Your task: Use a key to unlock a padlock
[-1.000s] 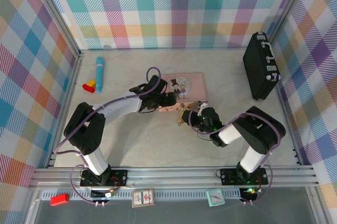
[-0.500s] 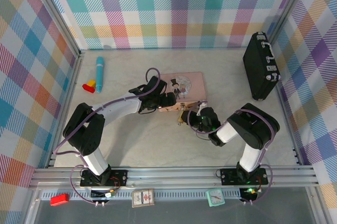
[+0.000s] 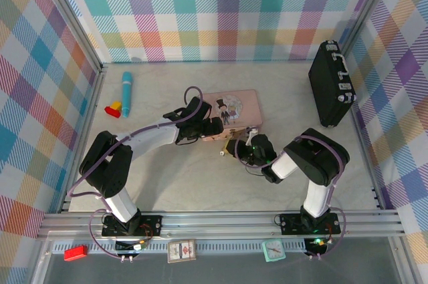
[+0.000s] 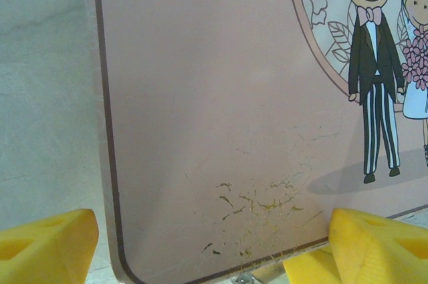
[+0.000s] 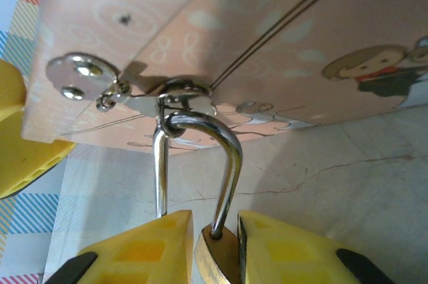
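Note:
The padlock (image 5: 215, 260) has a brass body pinched between my right gripper's (image 5: 214, 225) yellow fingers. Its silver shackle (image 5: 231, 157) hooks through the metal hasp (image 5: 182, 93) on the front of the pink illustrated tin (image 5: 200, 23). One shackle leg enters the body; the other runs down behind the left finger, its end hidden. The key is hidden. From above, my right gripper (image 3: 234, 148) sits just in front of the tin (image 3: 242, 103). My left gripper (image 3: 215, 128) stands open over the tin's front-left corner (image 4: 200, 130), with a yellow finger (image 4: 47, 247) on either side.
A black case (image 3: 331, 83) stands on edge at the right wall. A blue tube (image 3: 126, 93) and a red-and-yellow piece (image 3: 114, 109) lie at the left. Bare marble floor lies in front of the tin. Checked walls close in three sides.
My right gripper has crept left and slightly towards the tin with the padlock, its jaws closing a little. The right elbow swung left. The left arm stayed put; the tin shifted slightly left and back.

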